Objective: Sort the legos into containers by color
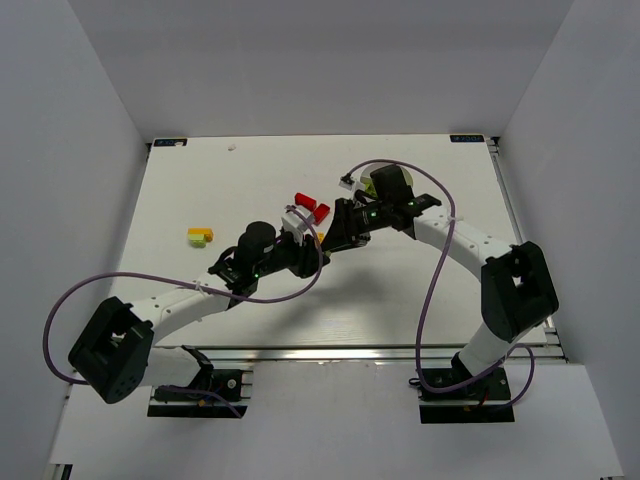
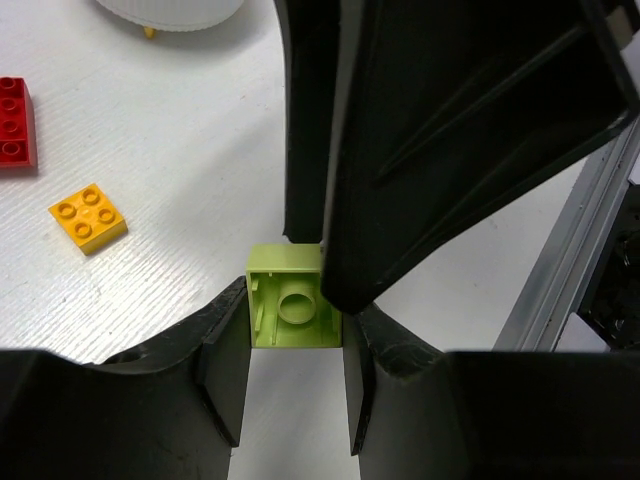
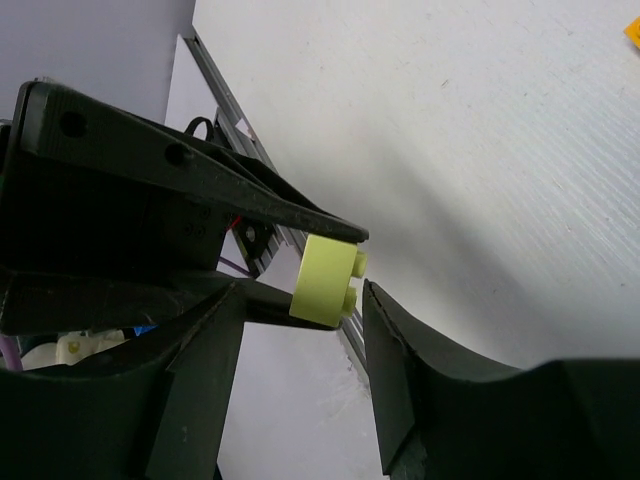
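Observation:
A yellow-green lego is clamped between the pads of my left gripper, which is shut on it above the table. My right gripper straddles the same lego. Its jaws are open: the studs sit close to the right finger, and a gap remains on the other side. In the top view both grippers meet mid-table, left and right. An orange lego and a red lego lie on the table. The white dish shows at the top edge.
Two red legos lie just beyond the grippers. A yellow-green and yellow pair lies at the left. The right arm's wrist covers most of the dish. The table's metal rail runs close on the right.

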